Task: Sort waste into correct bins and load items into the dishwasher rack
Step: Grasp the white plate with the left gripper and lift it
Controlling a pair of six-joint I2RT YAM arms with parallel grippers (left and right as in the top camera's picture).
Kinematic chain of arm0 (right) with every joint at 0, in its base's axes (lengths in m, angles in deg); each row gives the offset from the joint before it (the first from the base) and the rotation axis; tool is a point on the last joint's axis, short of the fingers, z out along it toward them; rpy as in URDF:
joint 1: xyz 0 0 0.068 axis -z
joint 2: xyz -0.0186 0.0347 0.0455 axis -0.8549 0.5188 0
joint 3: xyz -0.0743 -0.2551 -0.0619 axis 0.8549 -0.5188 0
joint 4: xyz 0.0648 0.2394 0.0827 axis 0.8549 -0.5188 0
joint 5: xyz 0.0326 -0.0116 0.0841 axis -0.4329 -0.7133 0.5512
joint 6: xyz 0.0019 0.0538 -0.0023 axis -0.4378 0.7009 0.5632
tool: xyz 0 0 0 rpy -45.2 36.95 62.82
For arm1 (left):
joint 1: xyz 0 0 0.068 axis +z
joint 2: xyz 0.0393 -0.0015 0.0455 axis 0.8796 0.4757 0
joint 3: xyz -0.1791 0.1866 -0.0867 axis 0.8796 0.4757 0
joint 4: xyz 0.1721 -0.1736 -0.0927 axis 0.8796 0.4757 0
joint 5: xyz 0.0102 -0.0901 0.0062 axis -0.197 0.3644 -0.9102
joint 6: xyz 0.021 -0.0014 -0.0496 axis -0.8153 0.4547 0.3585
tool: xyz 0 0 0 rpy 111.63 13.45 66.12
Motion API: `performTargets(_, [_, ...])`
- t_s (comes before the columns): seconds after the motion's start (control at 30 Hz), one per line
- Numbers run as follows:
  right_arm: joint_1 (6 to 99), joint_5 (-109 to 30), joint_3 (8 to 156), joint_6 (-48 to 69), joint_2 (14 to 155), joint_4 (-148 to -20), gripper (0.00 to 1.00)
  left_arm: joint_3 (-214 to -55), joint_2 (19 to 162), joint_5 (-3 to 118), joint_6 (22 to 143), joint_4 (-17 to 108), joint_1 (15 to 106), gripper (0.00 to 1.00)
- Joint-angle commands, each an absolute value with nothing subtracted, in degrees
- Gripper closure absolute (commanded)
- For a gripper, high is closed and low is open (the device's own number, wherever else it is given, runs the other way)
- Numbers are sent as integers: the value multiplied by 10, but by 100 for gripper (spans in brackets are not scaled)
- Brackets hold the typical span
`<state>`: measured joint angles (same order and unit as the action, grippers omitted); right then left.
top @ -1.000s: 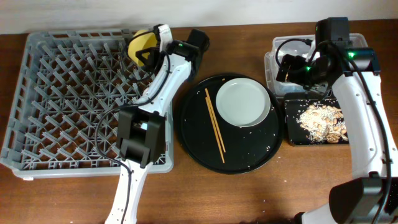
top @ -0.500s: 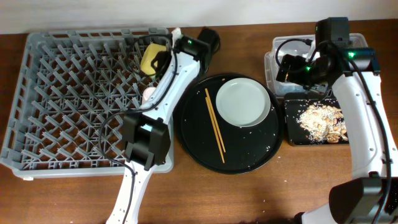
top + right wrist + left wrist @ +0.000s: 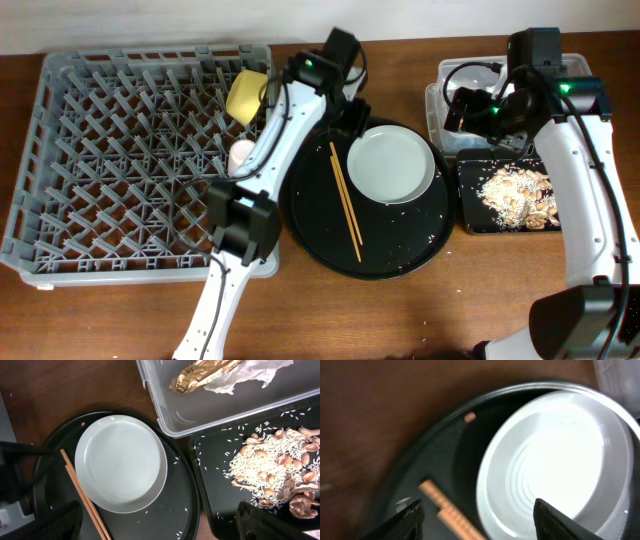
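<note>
1. Starting at your left, the dishwasher rack (image 3: 130, 160) sits where it did a second ago. The yellow bowl (image 3: 245, 95) now lies tilted on its side in the rack's back right corner, no longer held by any finger.
2. You can see the pale pink cup (image 3: 241, 153) in the rack by its right wall. A second ago the arm covered it.
3. Your left gripper (image 3: 352, 115) has swung right, off the rack, to the back edge of the round black tray (image 3: 370, 250). In the wrist view its fingers (image 3: 410, 520) are spread wide and empty, just over the plate (image 3: 555, 455).
4. The plate and the chopsticks (image 3: 346, 200) lie on the round tray as before, with the chopsticks just left of the plate.
5. Your right gripper (image 3: 160, 527) has not moved. It hangs over the clear tub (image 3: 470, 105) with its fingers wide apart and holding nothing.
6. The tub holds the gold foil wrapper (image 3: 200, 372) and the crumpled white paper (image 3: 250, 375).
7. In front of the tub, the black rectangular tray (image 3: 210, 485) carries the food scraps (image 3: 270, 465), unchanged.
</note>
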<state>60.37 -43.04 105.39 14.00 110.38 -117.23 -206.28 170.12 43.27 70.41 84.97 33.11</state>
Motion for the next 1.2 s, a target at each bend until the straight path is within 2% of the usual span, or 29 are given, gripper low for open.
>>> performTargets(0.0, [607,-437,1062,136,1103,-1174,1,-2056,1758,500,695,846,330,31])
performTargets(0.1, [607,-437,1062,136,1103,-1174,2,-2056,1774,500,695,846,329,32])
performTargets(0.13, [607,-437,1062,136,1103,-1174,2,-2056,1777,500,695,846,329,35])
performTargets(0.23, [607,-437,1062,136,1103,-1174,2,-2056,1779,500,695,846,328,54])
performTargets(0.4, [607,-437,1062,136,1103,-1174,2,-2056,1779,500,695,844,323,79])
performTargets(0.47, [607,-437,1062,136,1103,-1174,2,-2056,1779,496,695,844,318,100])
performTargets(0.63, [607,-437,1062,136,1103,-1174,1,-2088,1778,498,695,867,319,100])
performTargets(0.83, [607,-437,1062,136,1103,-1174,1,-2277,1776,486,695,975,348,100])
performTargets(0.9, [607,-437,1062,136,1103,-1174,2,-2345,1774,446,695,1013,364,100])
performTargets(1.17, [607,-437,1062,136,1103,-1174,1,-2343,1663,192,695,1061,439,100])
